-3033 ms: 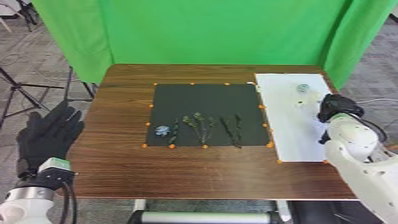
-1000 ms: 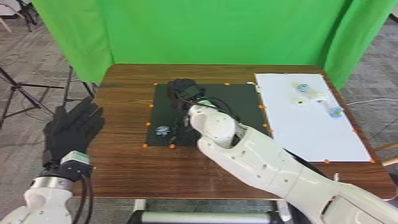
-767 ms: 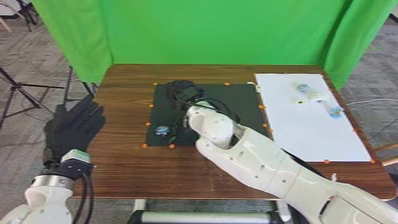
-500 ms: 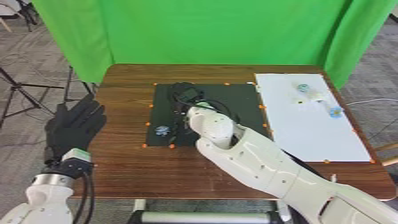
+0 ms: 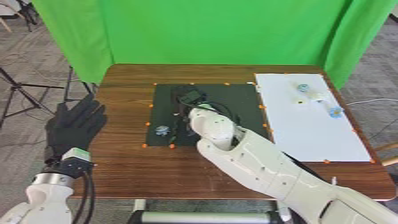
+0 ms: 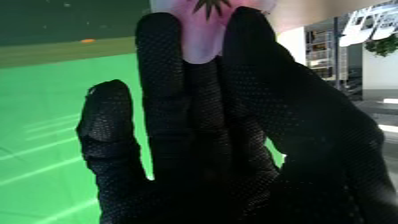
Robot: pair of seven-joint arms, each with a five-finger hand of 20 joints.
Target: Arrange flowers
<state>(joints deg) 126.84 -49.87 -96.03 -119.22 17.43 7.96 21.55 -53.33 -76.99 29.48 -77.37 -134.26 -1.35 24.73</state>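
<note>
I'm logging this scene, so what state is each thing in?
Left robot hand in black fabric glove, open, fingers straight.
Right robot hand in matching glove, pinching.
Pink-petalled flower with dark star-shaped centre, pinched in the right robot hand.
Black rectangular mat, flat.
Small round blue flower, lying on the mat.
White rectangular sheet, flat.
Pale blue flowers, lying on the sheet.

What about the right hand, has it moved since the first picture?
Yes, leftward: the right hand has gone from the right side of the white board to the far part of the black mat.
</note>
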